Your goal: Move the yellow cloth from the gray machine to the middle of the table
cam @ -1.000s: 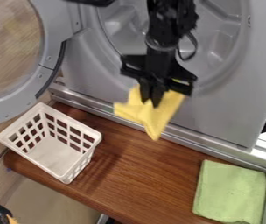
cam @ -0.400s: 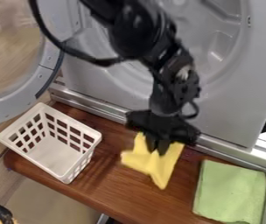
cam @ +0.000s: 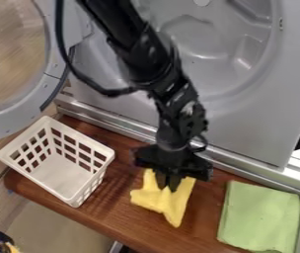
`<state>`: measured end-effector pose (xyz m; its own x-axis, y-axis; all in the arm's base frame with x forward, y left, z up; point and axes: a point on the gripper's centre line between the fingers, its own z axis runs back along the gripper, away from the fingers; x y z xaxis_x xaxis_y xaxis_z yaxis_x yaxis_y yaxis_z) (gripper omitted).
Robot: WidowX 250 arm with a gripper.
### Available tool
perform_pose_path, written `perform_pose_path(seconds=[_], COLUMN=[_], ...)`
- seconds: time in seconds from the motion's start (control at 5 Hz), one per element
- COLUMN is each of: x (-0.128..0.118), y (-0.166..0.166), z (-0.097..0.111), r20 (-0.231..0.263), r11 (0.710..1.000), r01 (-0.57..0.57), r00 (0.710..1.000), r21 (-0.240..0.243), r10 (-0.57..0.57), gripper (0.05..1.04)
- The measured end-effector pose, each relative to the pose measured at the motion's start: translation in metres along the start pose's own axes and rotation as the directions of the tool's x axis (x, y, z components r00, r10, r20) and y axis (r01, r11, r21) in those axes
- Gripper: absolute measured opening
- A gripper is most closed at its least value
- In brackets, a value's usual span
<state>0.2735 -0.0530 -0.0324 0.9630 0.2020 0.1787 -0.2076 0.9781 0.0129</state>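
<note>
Arm (cam: 151, 59), gripper (cam: 168, 185) and yellow cloth (cam: 156, 198) had shifted down and slightly left in view since the previous frame; basket and green cloth stayed put. Gray machine (cam: 248, 133) stood behind the work, its round door (cam: 56, 55) swung open at left. Brown wooden bench (cam: 116, 212) lay along its base. White plastic basket (cam: 79, 136), gridded walls, sat upright at the bench's left end; green cloth (cam: 259, 217) lay flat and folded at the right. Yellow cloth hung between them, over about the middle of the bench; contact of its lowest corner with the wood could not be confirmed. Gripper pointed down, closed narrowly on the cloth's upper part.

Risks, judged: release too high could let the cloth drop in a heap or drift off centre; a fold snagged between the fingers could drag it along on retreat; pressing too low could jam the fingertips against the wood.
</note>
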Motion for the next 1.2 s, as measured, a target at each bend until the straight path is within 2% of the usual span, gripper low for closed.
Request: perform_pose_path(seconds=[0.2,0.4,0.6,0.8,1.0,1.2], x=[-0.007,-0.005,-0.003,-0.003,0.007,0.009], y=[-0.001,0.005,0.002,0.001,-0.004,-0.004], z=[-0.014,-0.02,-0.018,-0.014,0.004,0.015], r20=[-0.054,-0.04,-0.044,-0.076,-0.027,-0.017], r11=[0.999,1.0,0.999,0.996,0.993,0.993], r01=[0.034,0.015,0.037,0.065,0.072,0.074], r00=[0.998,0.999,0.998,0.995,0.997,0.997], r21=[-0.007,-0.002,0.01,-0.064,-0.088,-0.092], r10=[-0.034,-0.015,-0.037,-0.07,-0.075,-0.076], gripper=[0.106,0.249,0.525,0.834,1.014,1.01])
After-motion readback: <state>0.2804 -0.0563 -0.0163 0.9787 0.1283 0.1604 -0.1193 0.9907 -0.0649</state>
